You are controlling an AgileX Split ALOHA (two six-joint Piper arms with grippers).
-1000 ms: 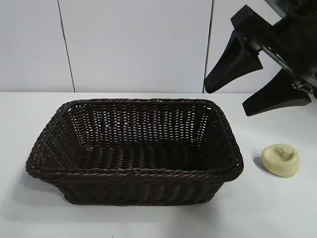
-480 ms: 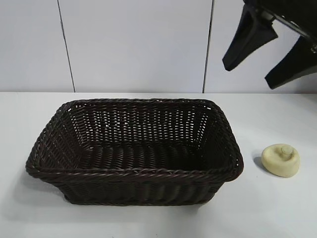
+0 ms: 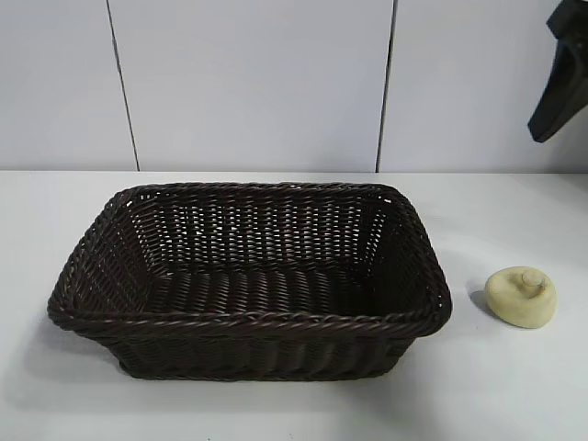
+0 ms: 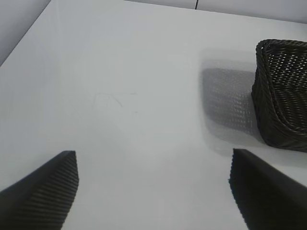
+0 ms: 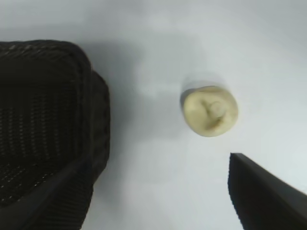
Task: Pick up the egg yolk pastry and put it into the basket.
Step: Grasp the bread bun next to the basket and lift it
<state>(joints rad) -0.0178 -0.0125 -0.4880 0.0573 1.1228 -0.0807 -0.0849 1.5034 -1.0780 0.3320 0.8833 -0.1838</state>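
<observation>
Jaws of right gripper [image 5: 158, 191] spread, empty, above egg yolk pastry [image 3: 521, 296] on bench [image 3: 514, 386] beside basket [image 3: 250, 277]; left gripper [image 4: 153, 191] jaws spread, parked

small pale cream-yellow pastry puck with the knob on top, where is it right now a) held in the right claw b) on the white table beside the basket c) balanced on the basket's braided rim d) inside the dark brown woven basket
b: the small pale cream-yellow pastry puck sits on the white table, apart from the dark brown woven wicker basket, with no claw touching it.
</observation>
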